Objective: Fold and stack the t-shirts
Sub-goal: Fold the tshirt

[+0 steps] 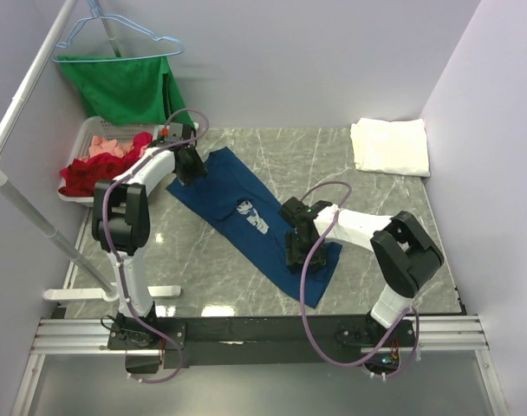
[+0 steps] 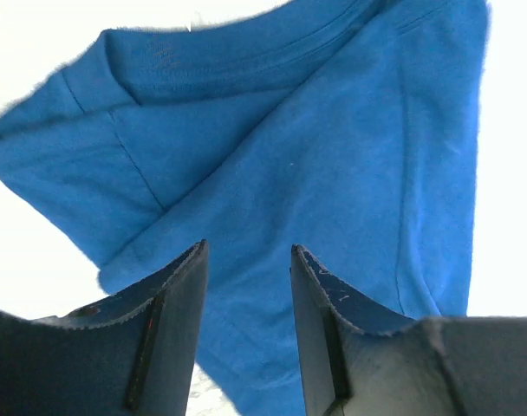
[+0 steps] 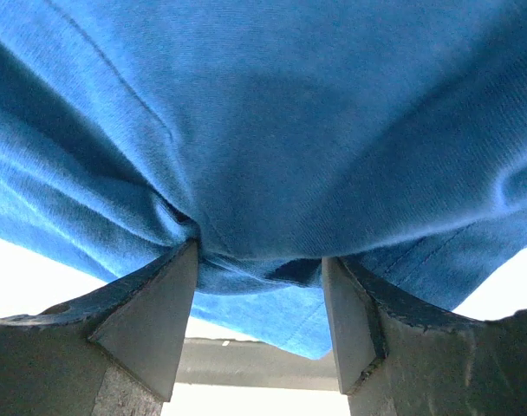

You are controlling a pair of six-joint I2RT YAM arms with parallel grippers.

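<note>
The navy blue t-shirt (image 1: 233, 195) lies as a long diagonal strip on the marble table (image 1: 405, 197), its white print (image 1: 253, 217) facing up. The plain white t-shirt (image 1: 389, 146) sits folded at the back right corner. My left gripper (image 1: 192, 173) hovers over the strip's far left end by the collar (image 2: 246, 61); in the left wrist view the gripper (image 2: 246, 247) is open, with cloth lying below the gap. My right gripper (image 1: 296, 256) is at the near right end. In the right wrist view it (image 3: 259, 251) is open, its tips pressing into bunched blue cloth (image 3: 272, 130).
A white basket (image 1: 77, 160) of red and pink clothes stands at the table's left edge. A green garment (image 1: 125, 87) hangs on a blue hanger from the white rack pole (image 1: 29, 95). Walls close the back and right sides.
</note>
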